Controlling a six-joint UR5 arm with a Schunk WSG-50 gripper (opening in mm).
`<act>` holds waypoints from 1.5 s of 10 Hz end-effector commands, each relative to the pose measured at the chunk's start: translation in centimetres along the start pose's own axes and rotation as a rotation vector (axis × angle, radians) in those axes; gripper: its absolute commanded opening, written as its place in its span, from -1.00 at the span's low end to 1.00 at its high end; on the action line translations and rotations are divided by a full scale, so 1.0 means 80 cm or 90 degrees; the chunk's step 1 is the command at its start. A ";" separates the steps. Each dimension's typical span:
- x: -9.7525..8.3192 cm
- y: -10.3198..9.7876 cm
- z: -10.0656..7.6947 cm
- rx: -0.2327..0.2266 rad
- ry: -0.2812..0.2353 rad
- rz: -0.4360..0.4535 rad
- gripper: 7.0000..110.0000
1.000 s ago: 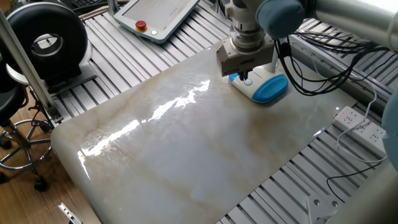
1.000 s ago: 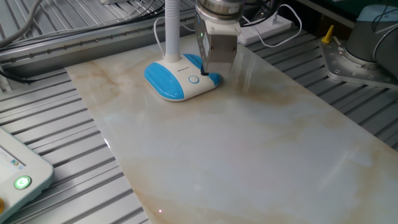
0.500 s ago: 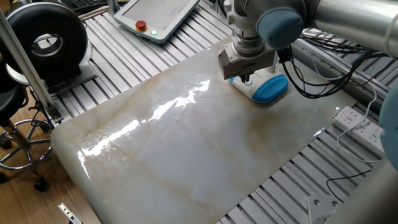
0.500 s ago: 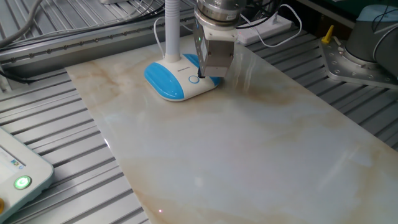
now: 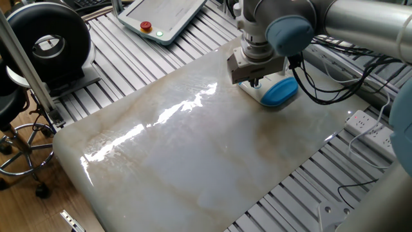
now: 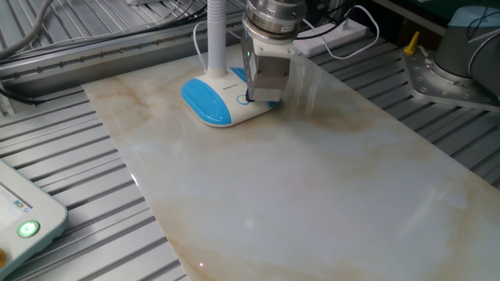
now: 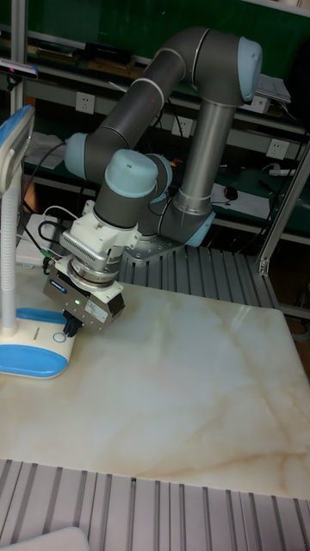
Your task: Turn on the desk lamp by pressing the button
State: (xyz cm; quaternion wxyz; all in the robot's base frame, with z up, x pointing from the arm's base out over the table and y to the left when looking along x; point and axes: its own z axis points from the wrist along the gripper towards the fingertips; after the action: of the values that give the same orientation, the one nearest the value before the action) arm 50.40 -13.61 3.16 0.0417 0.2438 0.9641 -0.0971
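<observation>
The bench (image 5: 193,161) carries a pale marbled slab with a strong glare streak in one fixed view; slatted metal rails run along some sides of the slab; the arm (image 7: 207,129), grey tubes with pale blue joint caps, reaches down from the rear of the tall fixed view to the slab's 9 o'clock edge; the desk lamp (image 6: 215,101) stands near the slab's 12 o'clock corner in the other fixed view, its flat oval base white in the middle with bright blue ends, its slim white neck (image 6: 215,35) rising upright from the rear of the base; the white pendant (image 5: 164,16) with a red button lies on the rails at 11 o'clock in one fixed view, well apart from the lamp; the claw (image 6: 251,97) stands vertical over the white middle of the base, tip at or touching the surface; the button (image 6: 244,99) lies directly at that tip, mostly visible beside it; whether the fingertips are apart or together cannot be told from any view.
</observation>
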 end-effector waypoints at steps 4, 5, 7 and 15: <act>-0.005 -0.015 0.009 0.005 -0.019 0.005 -1.00; -0.005 -0.016 0.010 0.004 -0.019 0.003 -1.00; -0.005 -0.015 0.013 -0.001 -0.020 0.001 -1.00; -0.008 -0.004 0.026 -0.017 -0.023 0.007 -1.00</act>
State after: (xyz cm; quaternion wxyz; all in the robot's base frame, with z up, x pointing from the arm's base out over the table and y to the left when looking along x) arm 50.62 -14.86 1.57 0.0608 0.2401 0.9640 -0.0969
